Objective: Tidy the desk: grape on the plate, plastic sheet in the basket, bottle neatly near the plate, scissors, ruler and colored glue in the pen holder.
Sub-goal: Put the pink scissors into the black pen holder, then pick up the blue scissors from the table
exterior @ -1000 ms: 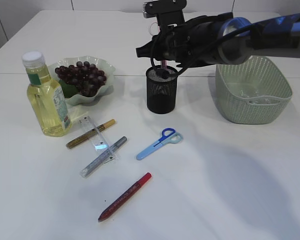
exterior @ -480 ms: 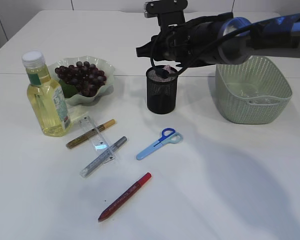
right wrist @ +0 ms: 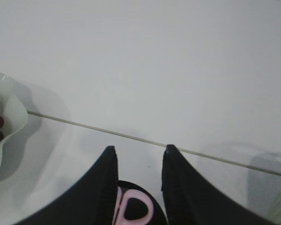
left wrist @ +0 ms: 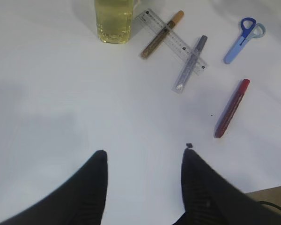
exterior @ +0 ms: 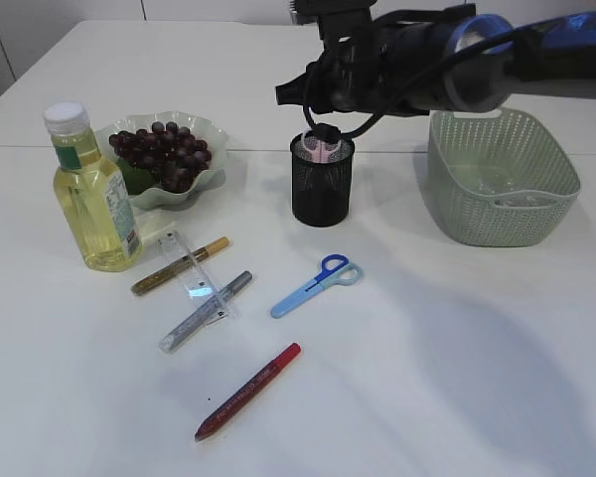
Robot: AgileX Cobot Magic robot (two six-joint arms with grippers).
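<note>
My right claw (right wrist: 139,187) hangs just above the pen holder (exterior: 322,180) near the desk's (exterior: 457,338) far edge, jaws parted and empty; pink scissors (right wrist: 132,208) stand handles-up inside. Blue scissors (exterior: 316,285), ruler (exterior: 191,275) and glue pens wait mid-desk.

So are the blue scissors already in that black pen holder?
No, the blue scissors lie flat on the table, in front of the pen holder.

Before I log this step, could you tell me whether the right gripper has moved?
Yes: the right gripper has moved only slightly, still above the pen holder, leaving pink scissors inside.
</note>
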